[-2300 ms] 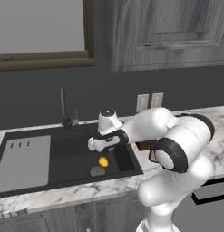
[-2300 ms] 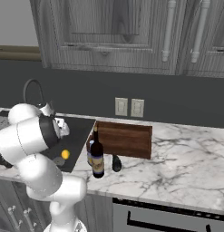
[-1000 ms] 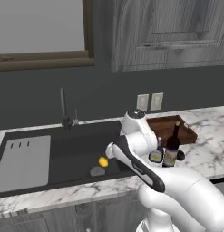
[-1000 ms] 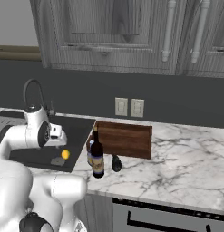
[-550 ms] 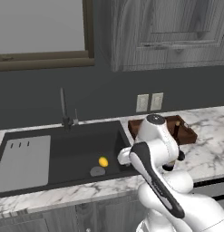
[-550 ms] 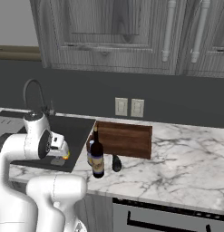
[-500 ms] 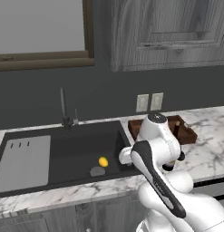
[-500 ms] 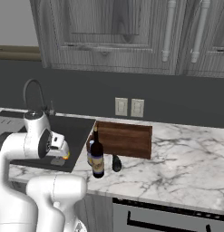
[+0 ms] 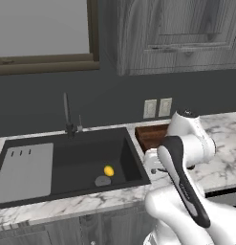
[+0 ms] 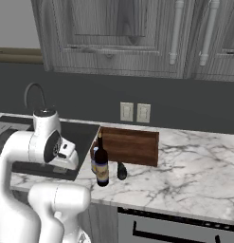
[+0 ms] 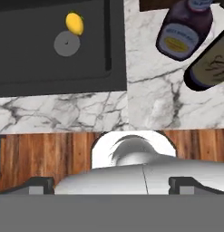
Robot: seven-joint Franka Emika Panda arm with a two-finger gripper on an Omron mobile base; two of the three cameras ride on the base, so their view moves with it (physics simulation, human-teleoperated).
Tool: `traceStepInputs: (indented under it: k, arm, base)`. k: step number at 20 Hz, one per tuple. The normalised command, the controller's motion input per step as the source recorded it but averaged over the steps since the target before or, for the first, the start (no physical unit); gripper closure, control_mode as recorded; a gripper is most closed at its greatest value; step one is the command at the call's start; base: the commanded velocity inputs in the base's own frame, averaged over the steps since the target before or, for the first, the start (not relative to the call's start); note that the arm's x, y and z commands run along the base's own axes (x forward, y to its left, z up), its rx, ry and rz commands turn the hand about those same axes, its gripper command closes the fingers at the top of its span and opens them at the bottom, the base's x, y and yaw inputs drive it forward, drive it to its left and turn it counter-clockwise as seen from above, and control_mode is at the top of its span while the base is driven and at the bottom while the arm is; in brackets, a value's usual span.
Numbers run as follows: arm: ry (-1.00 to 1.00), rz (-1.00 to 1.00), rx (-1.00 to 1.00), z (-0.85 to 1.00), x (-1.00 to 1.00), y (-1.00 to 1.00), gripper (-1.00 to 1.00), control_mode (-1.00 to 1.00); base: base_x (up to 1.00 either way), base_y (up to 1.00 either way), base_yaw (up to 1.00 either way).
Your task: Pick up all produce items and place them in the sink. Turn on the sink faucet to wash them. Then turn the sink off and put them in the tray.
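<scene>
Yellow lemon-like fruit lies on the floor of the dark grey sink, just beside the round silver drain; the hand view shows the same pair, fruit close to the drain, near the basin's wall on the counter side. The thin dark faucet stands upright behind the basin, a small lever next to it, and the lighter drainboard with its three slots fills the sink's left end. On the marble counter to the right of the sink, the brown wooden tray sits against the back. In front of it stands a dark wine bottle, with a dark green oval item just beside it on the counter and a small bottle close by. The end effector has its jaws spread wide and holds nothing, its finger tips low in the hand view
</scene>
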Motion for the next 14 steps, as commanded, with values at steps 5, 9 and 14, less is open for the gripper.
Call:
traceStepInputs:
  k: [5, 9, 14]
  arm:
    - [-0.01, -0.08, 0.06, 0.00, -0.47, -0.67, -1.00, -1.00]
    - [-0.03, -0.04, 0.00, 0.00, -0.23, -0.75, -1.00, -1.00]
    - [-0.02, -0.01, 0.01, 0.00, -0.19, -0.74, -1.00, -1.00]
  base:
    - [0.00, 0.00, 0.00]
    - [0.00, 0.00, 0.00]
    - [0.00, 0.00, 0.00]
